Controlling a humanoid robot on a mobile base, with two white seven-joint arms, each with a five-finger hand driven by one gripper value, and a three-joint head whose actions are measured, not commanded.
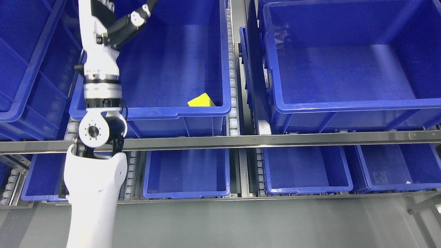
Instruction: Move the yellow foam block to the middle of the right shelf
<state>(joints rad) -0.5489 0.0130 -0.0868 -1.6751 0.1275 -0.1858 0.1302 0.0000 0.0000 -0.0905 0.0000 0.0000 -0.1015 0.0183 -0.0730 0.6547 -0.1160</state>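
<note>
The yellow foam block [201,100] lies in the near right corner of a large blue bin [151,112] on the left middle shelf, partly hidden by the bin's front wall. My left arm rises from the lower left, and its hand [132,19] is at the top of the picture, above the far left part of this bin. Its dark fingers [137,16] are stretched out and hold nothing; their tips run off the top edge. The hand is well up and to the left of the block. The large blue bin [344,103] on the right middle shelf shows nothing inside.
A metal rail [275,139] crosses the picture below both middle bins. A roller track and upright divider [237,69] separate the left and right shelves. Smaller blue bins [186,193] stand on the lower shelf. More blue bins [20,69] are at far left.
</note>
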